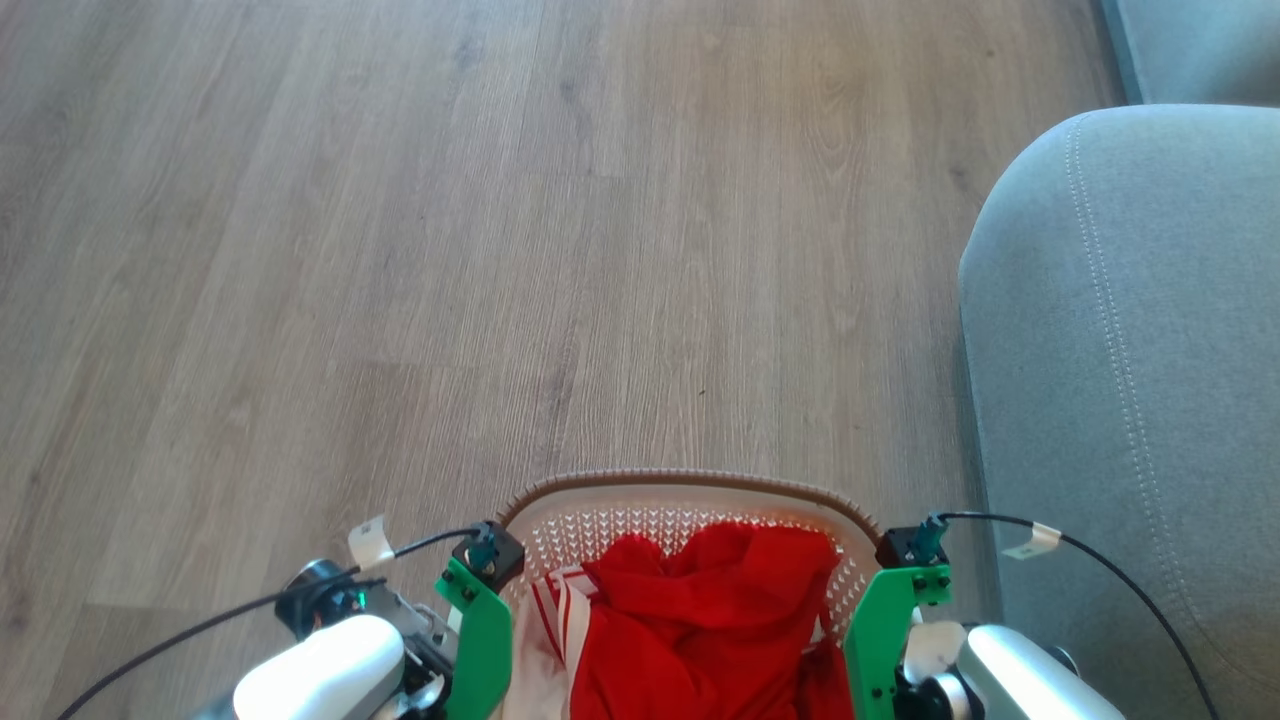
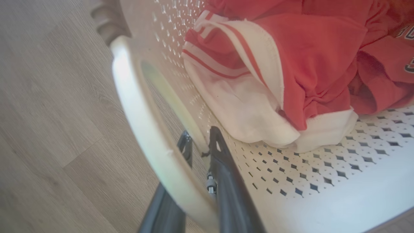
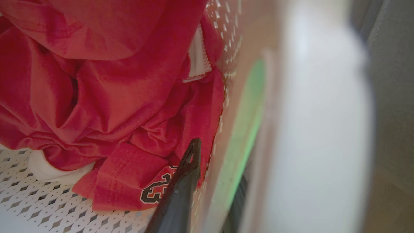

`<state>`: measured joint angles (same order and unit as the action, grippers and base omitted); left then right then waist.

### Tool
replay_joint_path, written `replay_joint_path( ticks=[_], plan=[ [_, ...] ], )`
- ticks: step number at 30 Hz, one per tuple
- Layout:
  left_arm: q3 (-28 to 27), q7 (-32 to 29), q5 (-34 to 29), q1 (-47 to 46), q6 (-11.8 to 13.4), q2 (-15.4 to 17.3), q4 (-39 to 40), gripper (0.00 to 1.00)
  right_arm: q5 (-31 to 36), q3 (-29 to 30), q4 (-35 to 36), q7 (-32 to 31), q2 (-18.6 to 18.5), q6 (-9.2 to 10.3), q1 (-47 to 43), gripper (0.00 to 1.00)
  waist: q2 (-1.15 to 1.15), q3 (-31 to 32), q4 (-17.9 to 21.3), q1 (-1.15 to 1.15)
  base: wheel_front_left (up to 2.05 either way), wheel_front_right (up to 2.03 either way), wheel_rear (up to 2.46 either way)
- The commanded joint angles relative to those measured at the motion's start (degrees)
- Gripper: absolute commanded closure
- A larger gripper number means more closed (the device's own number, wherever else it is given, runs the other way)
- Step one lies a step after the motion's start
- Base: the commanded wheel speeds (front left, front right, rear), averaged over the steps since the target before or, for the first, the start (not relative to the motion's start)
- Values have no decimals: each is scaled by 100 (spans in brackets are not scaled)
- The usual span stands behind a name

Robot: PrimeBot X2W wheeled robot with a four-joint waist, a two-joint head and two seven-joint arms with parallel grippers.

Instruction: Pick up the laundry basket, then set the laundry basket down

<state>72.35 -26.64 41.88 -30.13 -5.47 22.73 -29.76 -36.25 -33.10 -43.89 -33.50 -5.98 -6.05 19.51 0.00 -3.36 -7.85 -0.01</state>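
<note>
A small cream-white perforated plastic laundry basket (image 1: 690,482) with a brown woven-look rim sits at the bottom middle of the head view, on or just above a grey-brown wood-plank floor (image 1: 500,250); which of the two I cannot tell. A rumpled red and white pile of clothes (image 1: 710,620) fills it. A grey fabric sofa arm (image 1: 1130,350) stands just beside its right end. Green plastic brackets (image 1: 482,630) flank the basket's two short ends, and thin black cables (image 1: 1100,560) with white tags trail from them.

The fingertips appear in the wrist views. In the left wrist view the left gripper (image 2: 199,134) straddles the basket's side wall under the white arched handle (image 2: 142,123), one dark finger outside and one inside, jaws clamped on the wall. A white garment with red stripes (image 2: 245,106) lies just beside the inner finger. In the right wrist view the right gripper (image 3: 215,174) pinches the opposite wall: one finger (image 3: 189,161) lies inside against a red jersey with a black number (image 3: 155,191), the other is a blurred dark strip outside
</note>
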Motion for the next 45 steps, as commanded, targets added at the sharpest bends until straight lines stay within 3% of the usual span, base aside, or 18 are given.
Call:
replay_joint_path(
  ticks=[1,24,45],
  plan=[
    [100,-70,-90,4,-202,-107,452,100,126,-18,647,18,283,-144,272,100,0,14,5,1,0,0,0],
    [100,-145,-104,39,-202,-119,502,100,837,780,2069,-839,309,-144,-481,100,0,17,-24,1,0,0,0],
    [100,-106,-112,16,-202,-156,419,100,967,909,2367,-1016,310,-144,-687,100,0,38,-13,1,0,0,0]
  ],
)
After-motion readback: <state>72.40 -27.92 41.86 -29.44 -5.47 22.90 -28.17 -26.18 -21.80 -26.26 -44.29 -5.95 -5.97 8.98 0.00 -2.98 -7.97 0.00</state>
